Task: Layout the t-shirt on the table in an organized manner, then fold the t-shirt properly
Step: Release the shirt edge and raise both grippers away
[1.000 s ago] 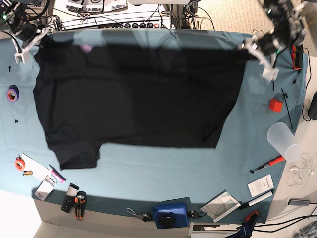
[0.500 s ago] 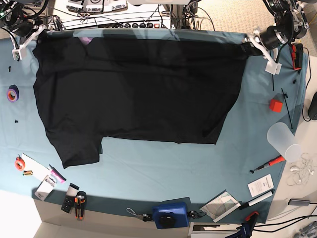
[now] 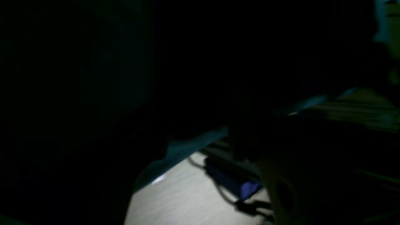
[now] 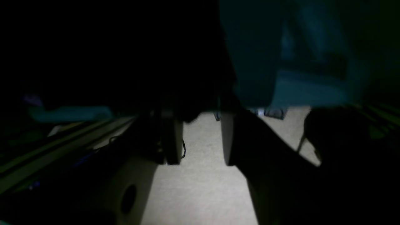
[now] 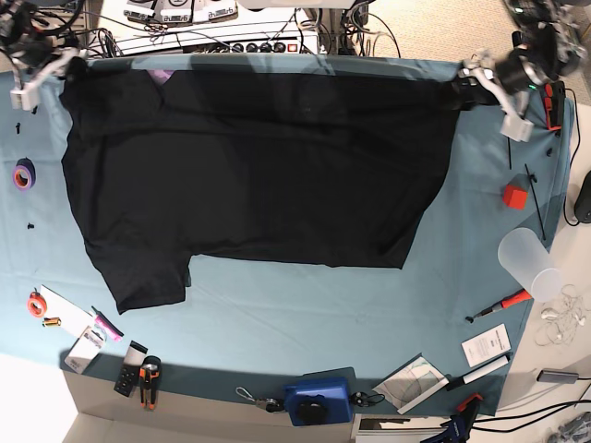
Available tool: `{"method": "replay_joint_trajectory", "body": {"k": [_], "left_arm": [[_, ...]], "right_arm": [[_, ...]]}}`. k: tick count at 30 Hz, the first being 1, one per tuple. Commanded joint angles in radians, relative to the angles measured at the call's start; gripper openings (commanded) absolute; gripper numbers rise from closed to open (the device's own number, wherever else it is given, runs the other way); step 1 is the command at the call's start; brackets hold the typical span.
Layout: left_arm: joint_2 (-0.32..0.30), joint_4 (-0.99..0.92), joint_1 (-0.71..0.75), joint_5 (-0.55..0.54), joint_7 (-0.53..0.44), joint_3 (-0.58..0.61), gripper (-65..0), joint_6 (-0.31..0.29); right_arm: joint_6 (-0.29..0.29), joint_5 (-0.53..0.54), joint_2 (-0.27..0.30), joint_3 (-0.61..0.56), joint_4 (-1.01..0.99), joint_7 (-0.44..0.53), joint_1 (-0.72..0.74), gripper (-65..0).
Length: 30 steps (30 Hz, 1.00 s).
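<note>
One t-shirt [image 5: 259, 166], black, plain side up. It lies spread flat over the far half of the desk [image 5: 323, 314], its upper edge along the desk's far edge. One sleeve [image 5: 143, 281] points toward the near side at the base view's left. A small purple patch [image 5: 161, 76] shows at the far edge near the left corner.

One desk, teal cloth cover, bare along the near side of the shirt.

Two claws:
- Right claw [image 5: 37, 78]: at the shirt's far corner on the base view's left, just off the fabric. In the right wrist view the claw [image 4: 198, 159] is released; its fingers [image 4: 170, 140] stand apart with only pale floor between them and nothing grasped.
- Left claw [image 5: 494, 92]: at the shirt's far corner on the base view's right, touching or just beside the fabric edge. Left wrist view dark; the claw is released, part open.

Several loose items at the desk edges:
- tape roll [image 5: 24, 173], purple, left edge
- cube [image 5: 514, 196], red, right side
- cup [image 5: 528, 263], clear, on its side, right edge
- screwdriver [image 5: 503, 304], red handle
- card [image 5: 486, 344], white
- box [image 5: 318, 401], blue, near edge
- pliers [image 5: 148, 380], orange handles, near left corner
</note>
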Motion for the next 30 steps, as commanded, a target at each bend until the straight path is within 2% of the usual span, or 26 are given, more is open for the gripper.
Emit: {"method": "replay_joint_trajectory", "body": {"k": [1, 6, 10, 12, 14, 18, 20, 23, 26, 30], "left_arm": [[-0.021, 0.014, 0.014, 0.085, 0.037, -0.008, -33.0, 0.020], [-0.024, 0.099, 0.013, 0.086, 0.027, -0.008, -33.0, 0.020], [-0.023, 0.168, 0.013, 0.085, -0.071, -0.008, -33.0, 0.015], [-0.023, 0.197, 0.010, 0.086, -0.165, -0.007, -33.0, -0.050], [-0.023, 0.216, -0.012, 0.086, -0.234, -0.006, -33.0, -0.114], [-0.023, 0.220, -0.119, 0.118, -0.235, 0.010, -33.0, -0.113], [-0.023, 0.219, -0.176, 0.178, -0.232, 0.059, -33.0, -0.110], [-0.023, 0.219, -0.251, 0.276, -0.241, 0.195, -33.0, -0.097], [-0.023, 0.219, -0.308, 0.460, -0.352, 0.358, -33.0, -0.058], [-0.023, 0.211, -0.372, 0.766, -0.510, 0.552, -33.0, 0.063]], "right_arm": [[0.001, 0.025, 0.022, 0.033, 0.013, 0.007, -0.008, -44.6], [0.002, 0.143, 0.022, 0.157, 0.013, 0.007, -0.008, -44.6], [0.023, 0.285, 0.024, 0.249, 0.013, 0.007, -0.007, -44.6], [0.023, 0.332, 0.039, 0.264, 0.013, 0.007, -0.001, -44.6], [0.023, 0.330, 0.064, 0.264, 0.013, 0.007, 0.014, -44.6], [0.023, 0.329, 0.108, 0.262, 0.013, 0.007, 0.098, -44.6], [0.023, 0.328, 0.124, 0.254, 0.013, 0.007, 0.156, -44.6], [0.023, 0.320, 0.142, 0.208, 0.013, 0.007, 0.232, -44.6], [0.023, 0.282, 0.143, 0.128, 0.013, 0.007, 0.291, -44.6], [0.023, 0.212, 0.143, 0.002, 0.013, 0.007, 0.346, -44.7]]}}
